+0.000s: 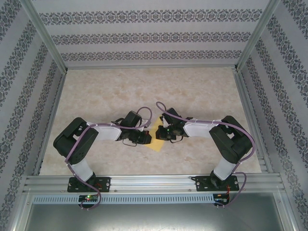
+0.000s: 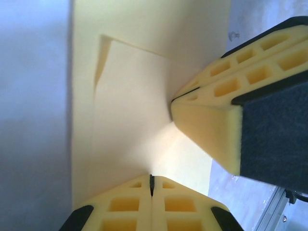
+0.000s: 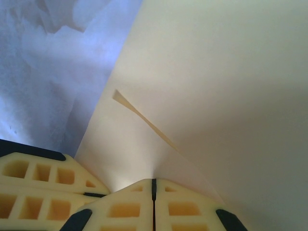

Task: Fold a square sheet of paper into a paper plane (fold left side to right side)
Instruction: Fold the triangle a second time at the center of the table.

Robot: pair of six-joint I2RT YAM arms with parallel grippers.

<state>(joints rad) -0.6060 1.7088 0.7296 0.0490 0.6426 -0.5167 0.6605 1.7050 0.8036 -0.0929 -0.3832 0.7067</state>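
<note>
The square sheet of paper (image 1: 156, 143) lies yellow-orange on the floor between the two arms, mostly hidden under the grippers. In the left wrist view the paper (image 2: 130, 96) shows a folded flap lying on it. My left gripper (image 2: 151, 177) is shut, its tips resting on the sheet. My right gripper (image 3: 154, 180) is shut too, tips down on the paper (image 3: 216, 72) beside a raised fold edge (image 3: 144, 120). From above, the left gripper (image 1: 148, 137) and right gripper (image 1: 158, 134) almost touch tip to tip. A paper plane is out of view.
The beige marbled floor (image 1: 144, 91) stretches behind the grippers up to patterned walls (image 1: 144, 36). An aluminium rail (image 1: 154, 183) runs along the near edge with both arm bases on it. The right gripper's fingers (image 2: 211, 110) crowd the left wrist view.
</note>
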